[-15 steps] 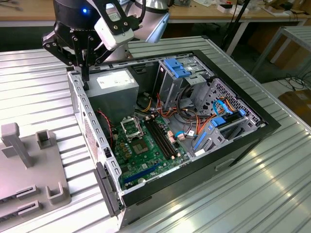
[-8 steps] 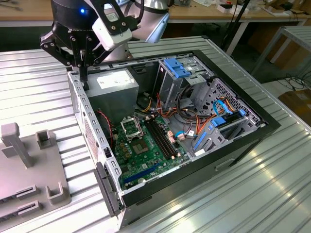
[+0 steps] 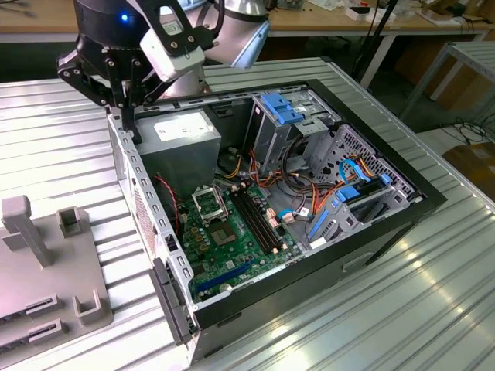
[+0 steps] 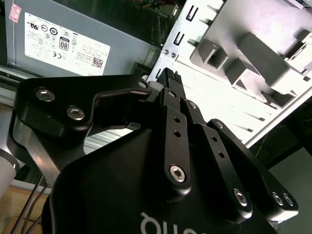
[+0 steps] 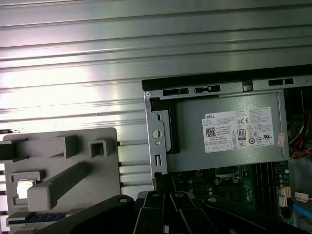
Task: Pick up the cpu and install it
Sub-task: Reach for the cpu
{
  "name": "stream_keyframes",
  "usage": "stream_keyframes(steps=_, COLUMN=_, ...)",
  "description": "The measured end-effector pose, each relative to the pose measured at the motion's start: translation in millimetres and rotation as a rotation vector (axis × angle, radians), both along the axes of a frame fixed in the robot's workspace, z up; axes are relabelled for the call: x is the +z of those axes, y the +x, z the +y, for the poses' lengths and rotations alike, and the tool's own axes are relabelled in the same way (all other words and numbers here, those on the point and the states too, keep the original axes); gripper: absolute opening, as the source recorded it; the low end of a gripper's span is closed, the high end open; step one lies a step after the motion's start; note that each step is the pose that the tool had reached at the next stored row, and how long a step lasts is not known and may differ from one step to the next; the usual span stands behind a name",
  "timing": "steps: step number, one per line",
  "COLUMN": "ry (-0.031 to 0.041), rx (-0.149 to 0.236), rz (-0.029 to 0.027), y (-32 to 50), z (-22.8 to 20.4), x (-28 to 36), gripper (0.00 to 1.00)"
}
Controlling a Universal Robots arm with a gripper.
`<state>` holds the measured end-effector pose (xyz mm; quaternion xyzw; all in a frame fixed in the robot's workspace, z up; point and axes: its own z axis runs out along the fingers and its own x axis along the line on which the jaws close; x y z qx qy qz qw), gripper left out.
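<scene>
- My gripper [image 3: 125, 116] hangs over the corner of the PC case [image 3: 387, 232] toward the exterior view's left, just beside the power supply [image 3: 182, 131].
- Fingers look closed: in the second wrist view the tips [image 4: 169, 80] meet, w/ nothing between them. Not gripping anything.
- Second wrist view: the power supply [image 4: 63, 44] label lies past the tips, the case's metal edge next to them.
- The cpu [image 5: 23, 189] lies flat in a square pocket of the grey tray [image 5: 112, 195], outside the case. Silvery face up, seen in the first wrist view. Well apart from my gripper.
- Tray [image 3: 77, 263] sits on the ribbed metal table [image 3: 62, 124], near the case on the exterior view's left.
- Socket [image 3: 207, 202], black square w/ metal frame, sits on the green board [image 3: 232, 247] inside the case, near the power supply and beside the long memory slots [image 3: 255, 216].
- First wrist view: the socket [image 5: 228, 171] shows just past the power supply [image 5: 224, 136] edge.
- Cpu and socket are well apart; the case wall stands between them.
</scene>
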<state>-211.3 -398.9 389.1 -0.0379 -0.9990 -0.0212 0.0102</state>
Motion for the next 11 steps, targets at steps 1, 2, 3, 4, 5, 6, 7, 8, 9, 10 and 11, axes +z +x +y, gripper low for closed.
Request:
stream_keyframes(steps=1, ry=0.0, rx=0.0, rz=0.0001, y=-0.6, z=0.0, x=0.0, gripper=0.11)
stream_keyframes(steps=2, ry=0.0, rx=0.0, rz=0.0004, y=-1.5, z=0.0, x=-0.1, gripper=0.11)
stream_keyframes(steps=3, ry=0.0, rx=0.0, rz=0.0006, y=-2.1, z=0.0, x=-0.1, gripper=0.11)
stream_keyframes(steps=4, ry=0.0001, rx=0.0, rz=0.0007, y=-3.2, z=0.0, x=-0.2, gripper=0.11)
stream_keyframes(steps=5, ry=0.0001, rx=0.0, rz=0.0009, y=-4.0, z=0.0, x=-0.2, gripper=0.11)
stream_keyframes(steps=6, ry=0.0001, rx=0.0, rz=0.001, y=-4.7, z=0.0, x=-0.3, gripper=0.11)
stream_keyframes(steps=7, ry=0.0001, rx=0.0, rz=0.0011, y=-5.7, z=0.0, x=-0.3, gripper=0.11)
stream_keyframes(steps=8, ry=0.0001, rx=0.0, rz=0.0012, y=-6.4, z=0.0, x=-0.4, gripper=0.11)
stream_keyframes(steps=9, ry=0.0, rx=0.0, rz=0.0014, y=-7.0, z=0.0, x=-0.3, gripper=0.11)
stream_keyframes(steps=10, ry=0.0001, rx=0.0, rz=0.0015, y=-7.6, z=0.0, x=-0.4, gripper=0.11)
stream_keyframes(steps=11, ry=0.0001, rx=0.0, rz=0.0015, y=-8.3, z=0.0, x=-0.4, gripper=0.11)
